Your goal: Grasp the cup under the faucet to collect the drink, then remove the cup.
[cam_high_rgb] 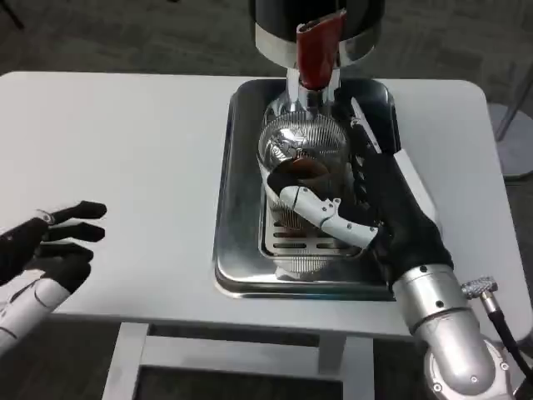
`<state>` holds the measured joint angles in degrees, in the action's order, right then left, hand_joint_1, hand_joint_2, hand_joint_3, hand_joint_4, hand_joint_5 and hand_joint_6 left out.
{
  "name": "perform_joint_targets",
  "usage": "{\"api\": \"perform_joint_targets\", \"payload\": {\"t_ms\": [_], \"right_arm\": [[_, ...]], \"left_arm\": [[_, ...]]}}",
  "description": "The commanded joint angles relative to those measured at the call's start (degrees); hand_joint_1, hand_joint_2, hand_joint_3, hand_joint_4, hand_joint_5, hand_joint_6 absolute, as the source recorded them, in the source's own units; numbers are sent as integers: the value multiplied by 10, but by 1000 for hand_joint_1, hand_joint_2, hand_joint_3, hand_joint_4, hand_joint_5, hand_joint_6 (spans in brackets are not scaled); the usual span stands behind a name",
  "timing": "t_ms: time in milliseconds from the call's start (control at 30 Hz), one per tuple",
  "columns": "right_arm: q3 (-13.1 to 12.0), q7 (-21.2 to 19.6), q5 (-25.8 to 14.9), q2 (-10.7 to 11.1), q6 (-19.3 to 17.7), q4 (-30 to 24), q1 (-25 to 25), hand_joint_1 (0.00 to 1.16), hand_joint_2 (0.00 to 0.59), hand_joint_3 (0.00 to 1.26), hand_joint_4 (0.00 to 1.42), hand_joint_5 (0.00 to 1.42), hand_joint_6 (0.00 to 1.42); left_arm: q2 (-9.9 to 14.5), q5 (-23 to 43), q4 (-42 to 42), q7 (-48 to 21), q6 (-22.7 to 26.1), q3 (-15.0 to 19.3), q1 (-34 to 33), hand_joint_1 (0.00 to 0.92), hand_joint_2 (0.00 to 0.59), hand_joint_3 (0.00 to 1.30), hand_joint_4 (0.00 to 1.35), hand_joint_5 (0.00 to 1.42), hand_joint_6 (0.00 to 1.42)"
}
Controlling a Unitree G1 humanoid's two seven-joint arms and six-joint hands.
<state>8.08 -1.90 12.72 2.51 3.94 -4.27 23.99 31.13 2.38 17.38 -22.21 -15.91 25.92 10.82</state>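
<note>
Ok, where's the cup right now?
In the head view the cup is held up at upper centre over the metal drip tray, directly under the red faucet, with the right hand wrapped around it.

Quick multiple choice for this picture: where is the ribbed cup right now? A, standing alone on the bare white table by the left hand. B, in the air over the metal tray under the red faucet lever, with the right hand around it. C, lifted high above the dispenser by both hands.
B: the cup is in the air over the metal tray below the faucet, gripped by the right hand.
</note>
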Motion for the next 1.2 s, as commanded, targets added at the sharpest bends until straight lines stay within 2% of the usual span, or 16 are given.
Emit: {"api": "perform_joint_targets", "payload": {"t_ms": [33, 533, 1000, 1200], "right_arm": [[10, -6, 10, -7, -16, 15, 5, 705, 209, 0, 4, 75, 193], [25, -43, 55, -20, -8, 35, 13, 728, 212, 0, 44, 121, 237], [34, -51, 73, -22, -8, 51, 11, 733, 210, 0, 76, 158, 288], [39, -57, 85, -24, -6, 52, 5, 730, 212, 0, 125, 222, 344]], "left_arm": [[3, 7, -8, -3, 4, 7, 14, 0, 86, 285, 318, 387, 425], [10, 11, -8, -9, 14, 8, 16, 0, 85, 300, 324, 393, 411], [15, 14, -10, -9, 15, 11, 23, 0, 85, 308, 332, 397, 410], [16, 15, -11, -7, 14, 13, 28, 0, 85, 308, 332, 397, 410]]}}
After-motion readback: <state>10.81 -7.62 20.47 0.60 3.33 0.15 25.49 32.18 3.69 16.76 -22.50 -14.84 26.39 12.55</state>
